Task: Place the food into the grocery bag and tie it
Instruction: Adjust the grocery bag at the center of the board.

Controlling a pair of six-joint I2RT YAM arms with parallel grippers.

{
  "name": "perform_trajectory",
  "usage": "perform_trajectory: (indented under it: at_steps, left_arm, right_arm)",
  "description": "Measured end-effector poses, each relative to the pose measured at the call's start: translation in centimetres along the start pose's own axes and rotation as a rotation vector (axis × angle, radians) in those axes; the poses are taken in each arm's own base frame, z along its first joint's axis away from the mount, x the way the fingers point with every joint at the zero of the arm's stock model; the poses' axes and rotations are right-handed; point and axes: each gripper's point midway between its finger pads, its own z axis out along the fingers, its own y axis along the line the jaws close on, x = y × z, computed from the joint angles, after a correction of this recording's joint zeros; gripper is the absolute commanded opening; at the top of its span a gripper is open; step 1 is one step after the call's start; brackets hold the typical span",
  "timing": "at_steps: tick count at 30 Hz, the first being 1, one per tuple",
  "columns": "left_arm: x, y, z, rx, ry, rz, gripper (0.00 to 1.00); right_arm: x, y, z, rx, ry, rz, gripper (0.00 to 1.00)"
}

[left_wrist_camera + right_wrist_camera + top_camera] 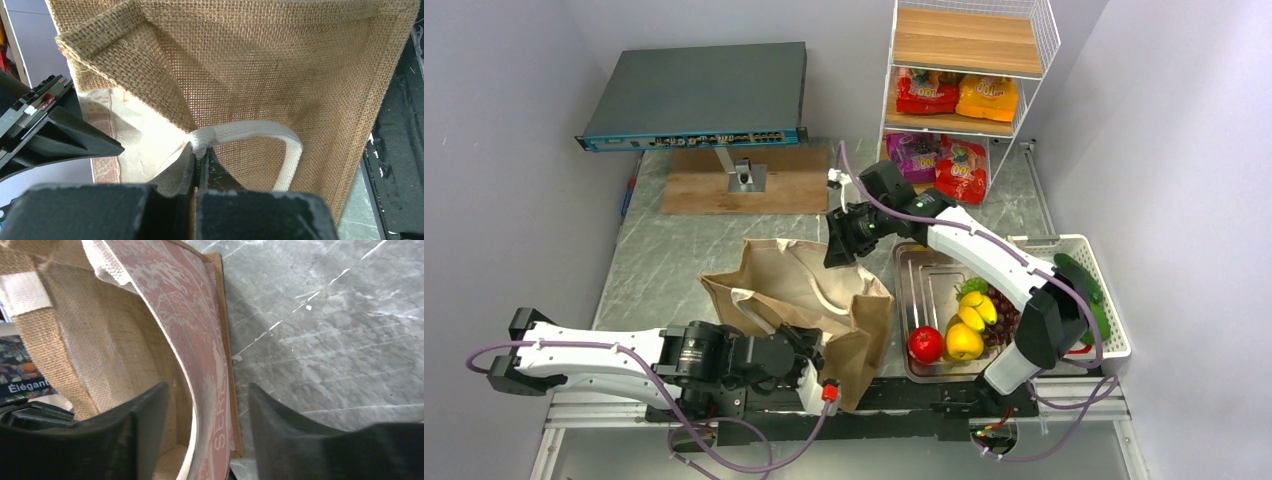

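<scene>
Your left gripper (196, 156) is closed tight on the white handle (260, 129) at the near edge of the grocery bag (769, 275), which stands on the table (664, 250) beside the fruit tray (914, 260). At its far rim your right gripper (206, 390) is open, one finger each side of the wall

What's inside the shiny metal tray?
A red apple, yellow fruit and dark grapes lie in the tray. The right arm covers its right side, so anything there is hidden.
</scene>
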Motion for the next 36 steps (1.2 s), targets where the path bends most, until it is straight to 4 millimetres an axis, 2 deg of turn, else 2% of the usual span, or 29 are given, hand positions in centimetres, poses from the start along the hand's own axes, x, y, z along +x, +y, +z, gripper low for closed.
perform_trajectory:
  at_steps: [3,4,5,8,11,13,19,26,33,36]
  left_arm:
    - [-0.1,-0.1,-0.2,-0.007,-0.003,-0.015,0.0]
    - [-0.1,-0.1,-0.2,-0.01,-0.003,-0.019,0.03]
    - [-0.2,-0.1,-0.3,-0.011,-0.003,-0.024,0.08]
    - [-0.1,-0.1,-0.4,-0.021,0.005,-0.044,0.33]
    - [0.7,0.2,-0.5,-0.055,0.047,-0.073,0.74]
    - [1.5,1.0,-0.8,-0.113,0.096,-0.1,0.97]
    - [3.7,3.8,-2.1,-0.328,0.23,-0.22,0.99]
    - [3.3,7.0,-4.5,-0.495,0.2,-0.443,0.99]
    - [1.5,12.4,-10.2,-0.691,0.029,-0.924,0.99]
    - [1.7,13.8,-12.9,-0.754,-0.072,-1.157,0.99]
  right_arm:
    - [0.3,0.5,0.4,-0.007,0.01,-0.009,0.06]
    - [0.3,0.6,0.5,-0.009,0.01,-0.017,0.0]
    - [0.3,0.7,0.5,-0.007,0.009,-0.017,0.0]
    - [0.2,0.5,0.3,0.018,0.001,-0.009,0.0]
    - [0.2,0.2,-0.3,0.053,-0.029,0.0,0.0]
    - [0.2,0.2,-0.9,0.073,-0.056,0.007,0.0]
    - [0.4,0.0,-3.0,0.138,-0.157,0.062,0.0]
    - [0.8,-1.4,-4.1,0.229,-0.281,0.193,0.0]
    - [1.2,-2.4,-5.1,0.272,-0.416,0.352,0.0]
    - [1.3,-2.5,-5.6,0.272,-0.462,0.398,0.0]
